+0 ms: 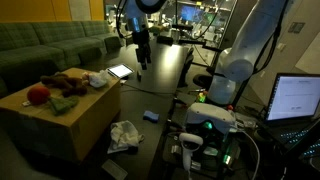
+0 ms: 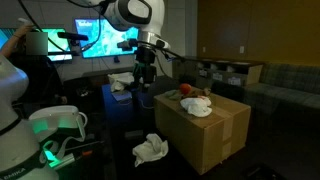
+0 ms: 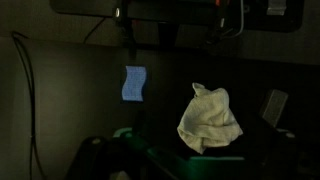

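Observation:
My gripper [image 1: 141, 66] hangs from the arm high over a dark surface, with fingers pointing down, open and nothing between them; it shows again in an exterior view [image 2: 143, 86]. Well below it lies a crumpled white cloth [image 1: 124, 135] [image 2: 150, 149], apart from the gripper. In the wrist view the white cloth [image 3: 210, 118] is right of centre and a small blue sponge-like pad [image 3: 133, 83] lies to its left. That blue pad [image 1: 150, 116] also shows in an exterior view, near the cloth. The wrist view is dark and my fingers are hard to make out there.
A cardboard box [image 1: 62, 112] [image 2: 208, 128] stands beside the cloth, with a red toy [image 1: 38, 95], a brown plush [image 1: 66, 84] and other soft items on top. A green-lit white unit [image 1: 210, 118] [image 2: 60, 125], a sofa [image 1: 50, 45] and a laptop screen [image 1: 298, 97] surround the area.

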`<state>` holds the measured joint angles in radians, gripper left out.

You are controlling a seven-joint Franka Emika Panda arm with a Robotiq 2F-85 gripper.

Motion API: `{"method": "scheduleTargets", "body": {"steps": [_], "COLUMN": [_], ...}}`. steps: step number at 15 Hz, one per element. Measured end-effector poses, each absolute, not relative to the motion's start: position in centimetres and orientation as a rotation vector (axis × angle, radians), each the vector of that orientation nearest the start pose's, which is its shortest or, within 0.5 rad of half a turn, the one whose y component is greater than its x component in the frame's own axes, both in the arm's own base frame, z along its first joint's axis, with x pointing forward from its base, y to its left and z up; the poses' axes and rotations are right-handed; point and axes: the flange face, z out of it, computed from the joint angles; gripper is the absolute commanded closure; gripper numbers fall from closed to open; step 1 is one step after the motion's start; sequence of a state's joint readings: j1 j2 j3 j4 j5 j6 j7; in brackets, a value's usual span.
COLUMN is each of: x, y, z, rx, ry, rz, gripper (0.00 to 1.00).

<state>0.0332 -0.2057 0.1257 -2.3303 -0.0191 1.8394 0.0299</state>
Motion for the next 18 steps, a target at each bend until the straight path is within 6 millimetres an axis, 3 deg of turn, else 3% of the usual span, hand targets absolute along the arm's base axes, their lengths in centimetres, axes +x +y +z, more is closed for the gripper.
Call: {"method": "scheduleTargets", "body": {"steps": [6, 11, 14, 18], "x": [43.7, 43.4, 42.7, 40.3], "y": [6.9, 6.7, 6.4, 5.2], "z": [40.5, 39.2, 36.3, 29.7], "rx": [-3.175, -3.171, -3.165, -3.143], "ry": [-0.207, -0.204, -0.204, -0.221], "rz": [0.428, 0.456, 0.469, 0.506], "gripper": [0.00, 0.00, 0.00, 0.00]}}
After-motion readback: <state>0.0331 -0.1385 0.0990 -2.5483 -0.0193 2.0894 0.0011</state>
